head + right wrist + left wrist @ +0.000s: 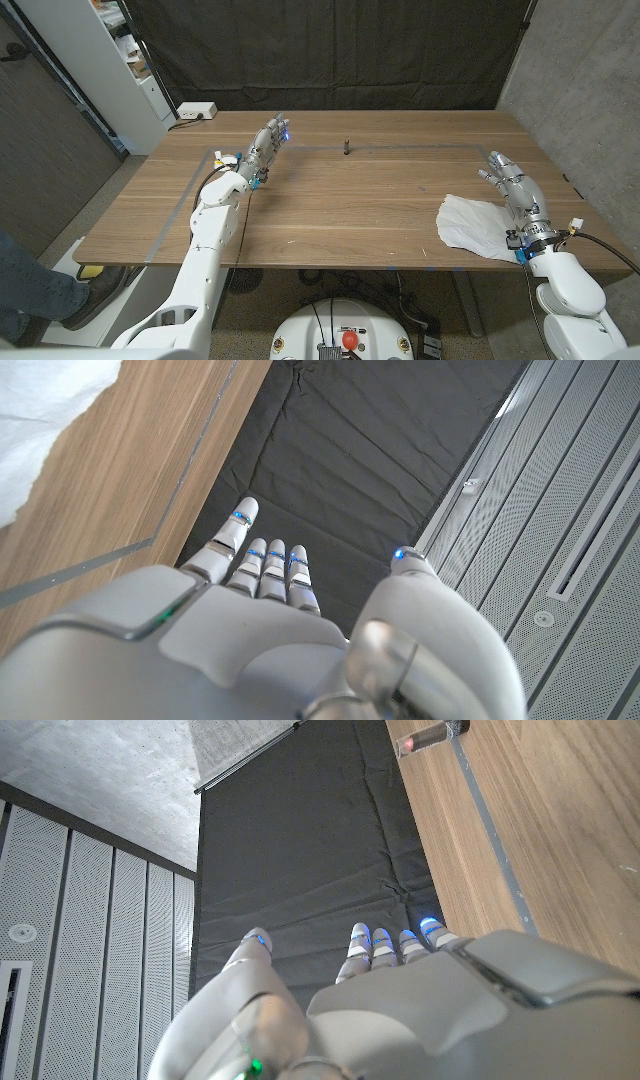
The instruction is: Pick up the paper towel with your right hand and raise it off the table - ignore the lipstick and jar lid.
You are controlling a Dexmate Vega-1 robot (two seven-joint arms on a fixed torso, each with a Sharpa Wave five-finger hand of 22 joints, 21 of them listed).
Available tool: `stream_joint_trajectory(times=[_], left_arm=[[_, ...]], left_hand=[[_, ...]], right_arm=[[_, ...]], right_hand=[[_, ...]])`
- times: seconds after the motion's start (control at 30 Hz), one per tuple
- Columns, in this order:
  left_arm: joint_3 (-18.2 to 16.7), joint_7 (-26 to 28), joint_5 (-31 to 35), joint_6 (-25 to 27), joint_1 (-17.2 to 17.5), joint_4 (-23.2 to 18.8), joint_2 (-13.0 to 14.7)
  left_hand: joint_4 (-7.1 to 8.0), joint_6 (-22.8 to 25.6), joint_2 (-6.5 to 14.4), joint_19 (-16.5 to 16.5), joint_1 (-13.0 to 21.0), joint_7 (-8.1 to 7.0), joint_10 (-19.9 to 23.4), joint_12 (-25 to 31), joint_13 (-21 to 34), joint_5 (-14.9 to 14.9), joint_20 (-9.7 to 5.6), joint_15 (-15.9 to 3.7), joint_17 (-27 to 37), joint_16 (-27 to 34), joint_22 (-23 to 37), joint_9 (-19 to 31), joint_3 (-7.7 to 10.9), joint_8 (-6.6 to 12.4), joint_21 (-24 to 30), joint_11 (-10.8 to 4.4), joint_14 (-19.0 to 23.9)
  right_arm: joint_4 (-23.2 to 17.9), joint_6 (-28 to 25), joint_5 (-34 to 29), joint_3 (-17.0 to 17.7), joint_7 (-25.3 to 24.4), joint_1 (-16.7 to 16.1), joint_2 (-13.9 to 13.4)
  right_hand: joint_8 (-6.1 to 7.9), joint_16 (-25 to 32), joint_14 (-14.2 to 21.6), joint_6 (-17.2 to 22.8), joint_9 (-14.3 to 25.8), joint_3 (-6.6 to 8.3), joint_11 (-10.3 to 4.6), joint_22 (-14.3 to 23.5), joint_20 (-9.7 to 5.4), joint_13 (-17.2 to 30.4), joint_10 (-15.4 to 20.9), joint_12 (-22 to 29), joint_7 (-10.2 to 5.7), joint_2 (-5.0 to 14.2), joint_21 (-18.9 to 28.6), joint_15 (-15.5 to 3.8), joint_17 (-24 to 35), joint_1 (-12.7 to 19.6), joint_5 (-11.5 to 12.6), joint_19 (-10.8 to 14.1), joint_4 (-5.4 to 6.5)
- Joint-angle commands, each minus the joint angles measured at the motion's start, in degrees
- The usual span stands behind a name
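Fingers (pixel 497 163) spread and empty on the right hand (pixel 515 185), with the paper towel (pixel 470 225) lying crumpled just beside it toward the desk (pixel 350 200) middle, left hand (pixel 265 145) well apart.

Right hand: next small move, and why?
Probably shift the right hand toward the robot's left, over the paper towel, and lower it. The towel lies crumpled on the table beside the hand, which is open and holds nothing. The lipstick stands far off, so the path looks free.
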Motion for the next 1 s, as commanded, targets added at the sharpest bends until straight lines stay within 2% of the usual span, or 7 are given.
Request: stream_joint_trajectory(times=[0.03, 0.53, 0.63, 1.0], left_arm=[[0.3, -0.2, 0.0, 0.0, -0.2, 0.1, -0.2], [-0.1, -1.5, -1.4, 0.4, -0.4, 0.6, -0.7], [-0.1, -1.2, -1.0, 0.4, -0.3, 0.2, -0.7], [0.2, -1.0, -0.6, 0.8, -0.2, -0.1, -0.6]], left_hand=[[-0.22, 0.3, 0.5, -7.3, 0.2, 0.00, 0.0, 0.0, 0.0, 0.0, 0.54, 0.22, 0.2, 0.1, 0.3, 0.3, 0.24, 0.13, -0.2, -0.11, -0.4], [-0.35, 0.5, 0.6, -7.2, 0.2, 0.04, 0.2, 0.1, 0.0, 0.0, 0.58, 0.16, 0.2, 0.1, 0.3, 0.3, 0.19, 0.11, -0.5, -0.08, -0.3], [-0.38, 0.7, 0.6, -7.1, 0.2, 0.20, 0.2, 0.1, 0.0, 0.0, 0.43, 0.34, 0.2, 0.1, 0.3, 0.3, 0.18, 0.15, -0.6, 0.54, -0.3], [-0.45, 0.8, 0.7, -7.0, 0.1, 0.37, 0.2, 0.0, -0.1, 0.0, 0.35, 0.43, 0.2, 0.1, 0.3, 0.3, 0.17, 0.11, -0.8, 0.41, -0.3]], right_arm=[[-0.6, 0.4, -0.8, 0.5, 0.0, -0.9, 0.4], [-1.6, 1.0, -5.0, 1.1, -1.4, -1.8, 0.7], [-1.4, 1.7, -6.8, 1.1, -2.0, -1.8, 0.6], [-3.4, 1.9, -16.3, 1.3, -5.7, -2.7, 0.9]], right_hand=[[0.36, -0.3, 0.5, 0.5, 0.1, 0.13, 0.15, 0.3, -0.07, 0.1, 0.7, 0.1, -0.24, 0.53, -0.2, -0.01, 0.0, 0.2, 0.5, 0.4, -0.10], [0.37, -0.4, 0.5, 0.6, 0.1, 0.08, 0.09, 0.3, -0.01, 0.2, 0.8, -0.1, -0.25, 0.54, -0.5, 0.01, -0.1, 0.2, 0.5, 0.5, -0.17], [0.36, -0.4, 0.4, 0.6, 0.1, 0.06, 0.02, 0.3, -0.02, 0.2, 0.7, -0.1, -0.30, 0.54, -0.7, -0.02, -0.1, 0.2, 0.5, 0.5, -0.19], [0.30, -0.6, 0.2, 0.5, 0.1, 0.01, -0.18, 0.3, 0.05, 0.2, 0.7, -0.3, -0.41, 0.53, -1.1, -0.05, -0.2, 0.3, 0.6, 0.3, -0.28]])
